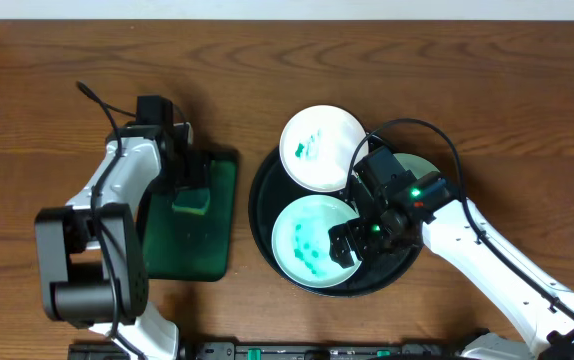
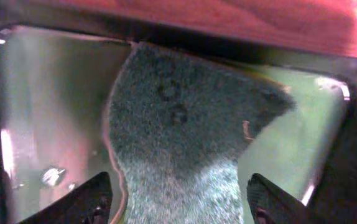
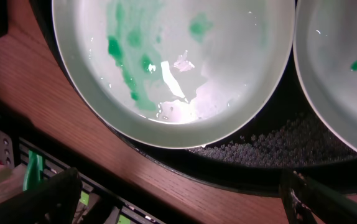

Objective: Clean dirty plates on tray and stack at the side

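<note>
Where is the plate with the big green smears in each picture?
Overhead: the smeared plate lies in the lower-left part of the black tray.
Left wrist: not in it; only a green sponge shows.
Right wrist: it fills the upper left.
Shared landmark: the black tray, whose dark floor and rim show just below the plate in the right wrist view.

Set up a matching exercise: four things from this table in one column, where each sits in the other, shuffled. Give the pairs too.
1. sponge
2. near plate
3. far plate
4. right gripper

A. over the near plate's right edge
B. on the green tray
C. at the rear of the black tray, few teal marks
D. at the front of the black tray, broad teal smears

Pairs: 1-B, 2-D, 3-C, 4-A
</note>
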`<control>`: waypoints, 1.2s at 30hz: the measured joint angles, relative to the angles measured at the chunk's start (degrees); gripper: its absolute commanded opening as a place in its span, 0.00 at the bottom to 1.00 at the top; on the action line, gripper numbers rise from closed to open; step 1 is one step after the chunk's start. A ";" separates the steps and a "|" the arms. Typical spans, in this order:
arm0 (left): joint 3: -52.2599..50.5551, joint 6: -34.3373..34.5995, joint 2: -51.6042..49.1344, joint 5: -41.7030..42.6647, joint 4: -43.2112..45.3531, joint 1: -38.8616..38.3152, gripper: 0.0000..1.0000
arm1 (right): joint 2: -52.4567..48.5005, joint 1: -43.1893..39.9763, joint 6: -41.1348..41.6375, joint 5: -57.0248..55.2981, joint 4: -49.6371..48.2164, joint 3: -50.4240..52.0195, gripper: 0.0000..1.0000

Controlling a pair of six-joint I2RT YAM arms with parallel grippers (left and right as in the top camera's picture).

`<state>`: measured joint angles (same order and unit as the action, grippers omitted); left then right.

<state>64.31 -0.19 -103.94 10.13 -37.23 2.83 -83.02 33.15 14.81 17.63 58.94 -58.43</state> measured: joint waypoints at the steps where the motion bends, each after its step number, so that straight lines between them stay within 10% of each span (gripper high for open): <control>1: 0.00 -0.04 -0.44 0.00 0.11 0.02 0.60 | 0.00 0.00 0.00 0.00 -0.09 0.00 0.99; 3: 0.00 0.11 -1.07 0.07 0.22 0.02 0.50 | 0.00 0.00 0.00 0.00 -0.11 0.00 0.99; 6: 0.00 0.13 -1.57 0.26 0.39 0.00 0.08 | 0.00 0.00 0.00 0.00 -0.11 0.00 0.99; 9: 0.00 -0.13 -1.66 0.48 1.05 -0.07 0.07 | 0.00 0.00 0.00 0.00 -0.11 0.00 0.99; 10: 0.00 -0.11 -1.66 0.46 1.22 -0.07 0.10 | 0.00 0.00 0.00 0.00 -0.11 0.00 0.99; 12: 0.00 -0.20 -1.66 0.46 1.31 -0.04 0.56 | 0.00 0.00 0.00 0.00 -0.13 0.00 0.99; 18: 0.00 0.24 -1.66 0.22 1.88 -0.04 0.81 | 0.00 0.00 0.00 0.00 -0.11 0.00 0.99; 36: 0.61 0.63 0.37 0.15 -3.89 -0.04 0.70 | 0.00 0.00 0.00 0.04 0.15 0.00 0.99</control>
<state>64.93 0.45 -103.57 10.28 -41.12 2.79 -83.02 33.15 14.81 17.67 59.09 -58.43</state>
